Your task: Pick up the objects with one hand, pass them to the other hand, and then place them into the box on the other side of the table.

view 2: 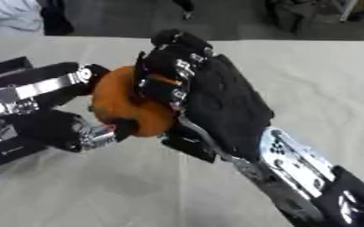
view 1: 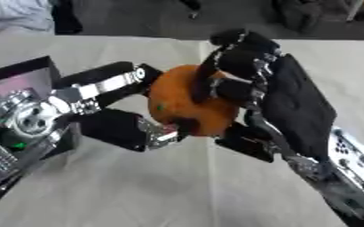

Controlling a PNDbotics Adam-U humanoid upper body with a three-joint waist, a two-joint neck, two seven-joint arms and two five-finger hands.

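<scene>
Right hand (view 1: pixel 294 102): fingers curled round orange fruit (view 1: pixel 187 103), held above table (view 1: pixel 138 190). Left hand (view 1: pixel 107 111): fingers pinched on same fruit from opposite side. Step judged: hand-over. Next required: one hand's release, then carriage to box (view 1: pixel 18 75), partly seen at left.
</scene>
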